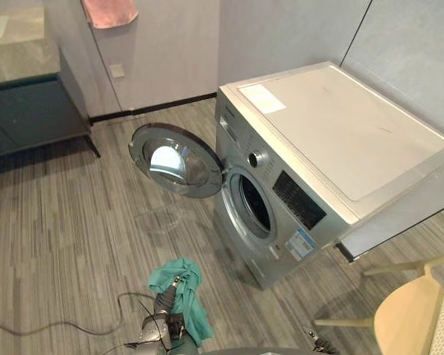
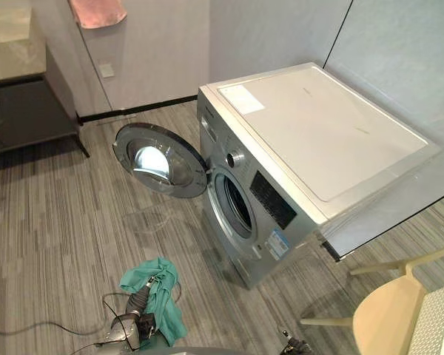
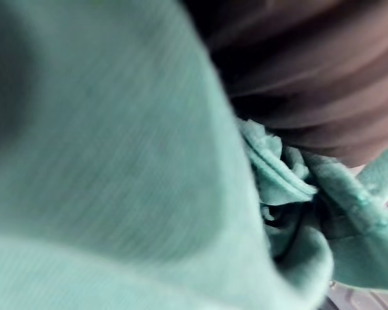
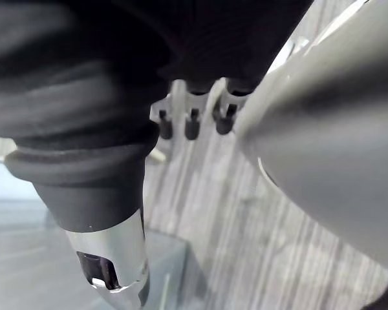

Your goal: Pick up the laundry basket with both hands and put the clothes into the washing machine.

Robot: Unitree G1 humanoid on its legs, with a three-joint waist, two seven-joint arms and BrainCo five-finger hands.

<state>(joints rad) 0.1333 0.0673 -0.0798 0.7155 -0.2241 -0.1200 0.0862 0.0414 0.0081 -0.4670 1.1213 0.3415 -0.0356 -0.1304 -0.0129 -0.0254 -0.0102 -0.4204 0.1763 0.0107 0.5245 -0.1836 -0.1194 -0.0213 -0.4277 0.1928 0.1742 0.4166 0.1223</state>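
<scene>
Left and right eye views: from the head, steeply downward at middle range, sharing washer (image 1: 333, 140) and floor (image 1: 59, 244), slightly offset. Left wrist view: hard against cloth (image 3: 116, 161). Right wrist view: close along right hand (image 4: 192, 123), facing the floor.

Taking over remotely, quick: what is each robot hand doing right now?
Left robot hand: buried in the green cloth it carries; grip cannot be told.
Right robot hand: open, holding nothing.
</scene>
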